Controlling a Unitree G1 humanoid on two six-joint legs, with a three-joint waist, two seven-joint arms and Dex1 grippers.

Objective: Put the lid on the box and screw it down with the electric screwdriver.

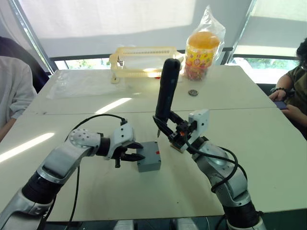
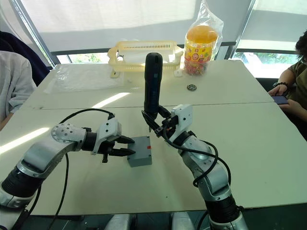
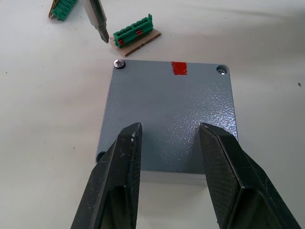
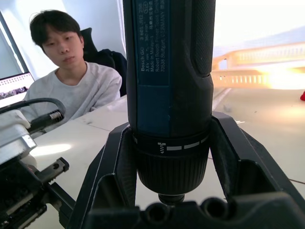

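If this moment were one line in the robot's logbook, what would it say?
lid: on box | electric screwdriver: upright in right gripper | left gripper: open beside box

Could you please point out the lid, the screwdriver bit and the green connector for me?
lid (image 3: 167, 114), left wrist view, middle of its grey top.
screwdriver bit (image 3: 97, 21), left wrist view, metal shaft.
green connector (image 3: 134, 34), left wrist view, its green body.

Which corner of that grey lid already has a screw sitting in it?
The corner nearest the screwdriver bit, beside the green connector: a silver screw sits there. The other visible corner holes look empty.
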